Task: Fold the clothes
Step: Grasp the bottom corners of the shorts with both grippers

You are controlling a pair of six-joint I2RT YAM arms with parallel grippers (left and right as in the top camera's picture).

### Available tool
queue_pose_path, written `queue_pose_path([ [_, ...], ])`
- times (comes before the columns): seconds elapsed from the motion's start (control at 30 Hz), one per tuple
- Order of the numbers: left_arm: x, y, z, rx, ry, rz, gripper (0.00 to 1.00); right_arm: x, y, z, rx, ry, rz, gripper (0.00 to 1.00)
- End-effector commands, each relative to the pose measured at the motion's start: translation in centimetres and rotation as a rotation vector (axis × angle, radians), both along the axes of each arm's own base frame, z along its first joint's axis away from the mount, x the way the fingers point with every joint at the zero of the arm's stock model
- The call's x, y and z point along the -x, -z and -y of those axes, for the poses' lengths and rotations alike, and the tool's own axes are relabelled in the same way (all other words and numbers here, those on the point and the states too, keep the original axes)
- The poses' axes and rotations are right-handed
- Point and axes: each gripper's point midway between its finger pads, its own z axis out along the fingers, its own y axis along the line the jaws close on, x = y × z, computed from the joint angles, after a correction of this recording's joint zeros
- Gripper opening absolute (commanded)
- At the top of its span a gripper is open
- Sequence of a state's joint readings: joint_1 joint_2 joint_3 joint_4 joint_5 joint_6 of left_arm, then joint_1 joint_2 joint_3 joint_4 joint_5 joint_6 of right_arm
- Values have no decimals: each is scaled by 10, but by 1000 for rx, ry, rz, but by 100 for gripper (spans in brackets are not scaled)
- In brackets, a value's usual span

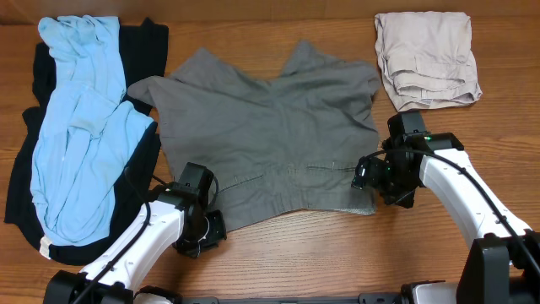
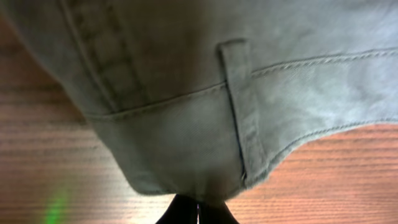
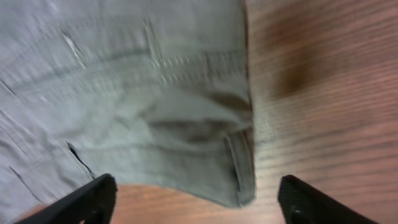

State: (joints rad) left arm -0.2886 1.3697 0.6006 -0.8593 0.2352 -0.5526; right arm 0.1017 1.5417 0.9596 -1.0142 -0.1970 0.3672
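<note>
The grey shorts (image 1: 270,127) lie spread flat mid-table, waistband toward the front edge. My left gripper (image 1: 207,228) is at the waistband's left front corner. In the left wrist view its fingers (image 2: 198,213) are pressed together on the edge of the grey fabric (image 2: 205,93), beside a belt loop. My right gripper (image 1: 364,176) is at the waistband's right corner. In the right wrist view its fingers (image 3: 199,202) are spread wide, with the shorts' corner (image 3: 143,93) between them and not gripped.
A light blue garment (image 1: 80,143) lies over a black garment (image 1: 143,51) at the left side. A folded beige garment (image 1: 426,59) sits at the back right. Bare wooden table (image 1: 278,262) runs along the front.
</note>
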Motion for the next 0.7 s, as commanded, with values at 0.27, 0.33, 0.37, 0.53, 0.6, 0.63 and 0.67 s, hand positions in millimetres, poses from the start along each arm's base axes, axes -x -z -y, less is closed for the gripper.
queue_pose_path([
  [0.27,-14,1,-6,-47,-3,72,34,-5,2,-3,-20,-5,56,81],
  [0.33,-15,0,-7,-48,-4,74,37,1,11,-3,-19,-5,43,81],
  [0.37,-16,0,-7,-47,-8,75,38,4,14,-2,-18,-5,36,81],
  [0.53,-19,-15,-11,-55,-28,51,38,14,29,-1,-18,0,22,81],
  [0.6,-22,-28,-10,-57,-11,44,37,14,30,-1,-18,-1,25,81],
  [0.63,-24,-35,-10,-61,1,45,37,13,30,-2,-18,-1,29,81],
  [0.67,-27,-41,-12,-72,3,46,38,12,30,-2,-19,-1,33,81],
])
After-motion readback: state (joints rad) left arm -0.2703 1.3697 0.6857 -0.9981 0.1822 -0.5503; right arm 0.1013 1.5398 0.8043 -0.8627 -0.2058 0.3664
